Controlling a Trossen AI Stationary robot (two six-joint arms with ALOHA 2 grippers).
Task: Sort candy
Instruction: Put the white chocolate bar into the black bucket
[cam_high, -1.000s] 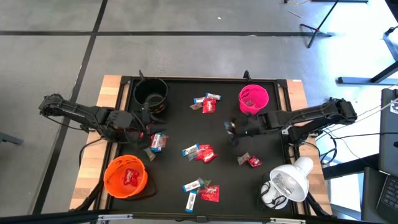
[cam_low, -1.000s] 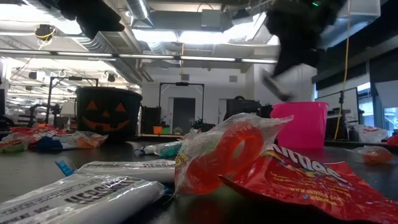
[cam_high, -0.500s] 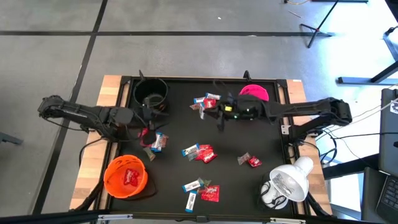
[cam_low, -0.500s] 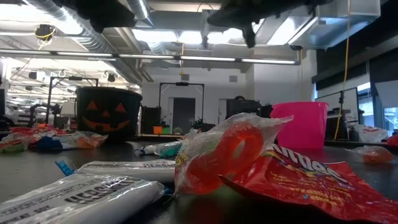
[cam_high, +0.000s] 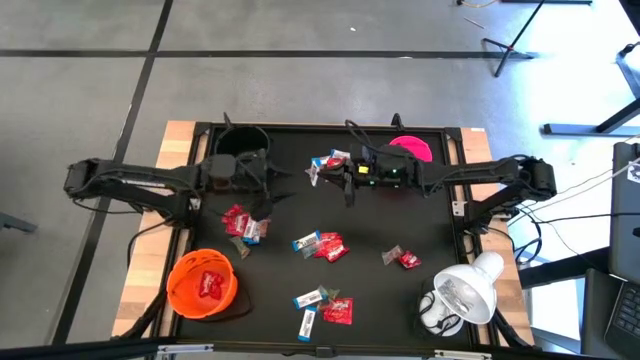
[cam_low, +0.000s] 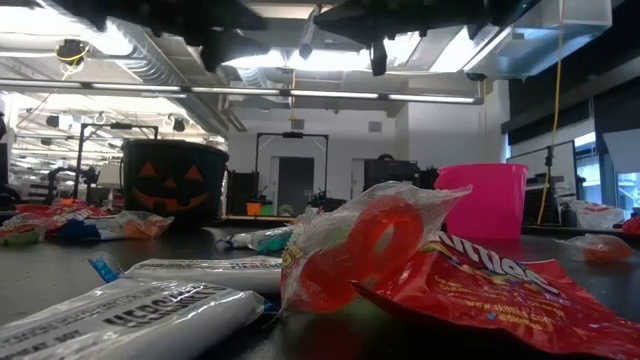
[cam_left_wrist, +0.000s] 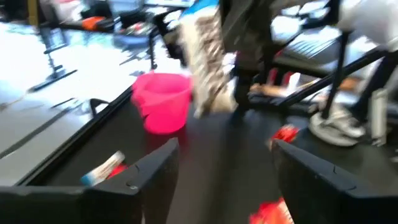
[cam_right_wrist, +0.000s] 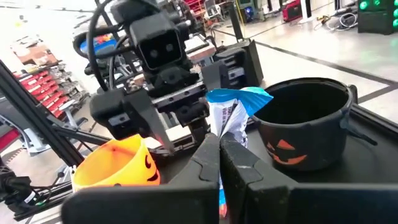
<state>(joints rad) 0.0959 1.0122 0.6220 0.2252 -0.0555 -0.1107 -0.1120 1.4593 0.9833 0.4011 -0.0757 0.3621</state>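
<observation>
At the upper centre of the counter (cam_high: 420, 300), the right gripper (cam_high: 347, 178) pinches a blue-and-white candy (cam_right_wrist: 227, 118) between closed fingers, facing the left gripper (cam_high: 268, 178) with fingers spread, beside the black bowl (cam_high: 237, 145).

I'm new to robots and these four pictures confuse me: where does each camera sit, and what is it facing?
High: overhead, looking down on both arms.
Low: at tabletop height, facing candy; the arms hang above.
Left wrist: past the open left gripper toward the pink bowl.
Right wrist: past the right gripper, shut on a blue-and-white candy.
Shared by all but the left wrist: the black bowl.
</observation>
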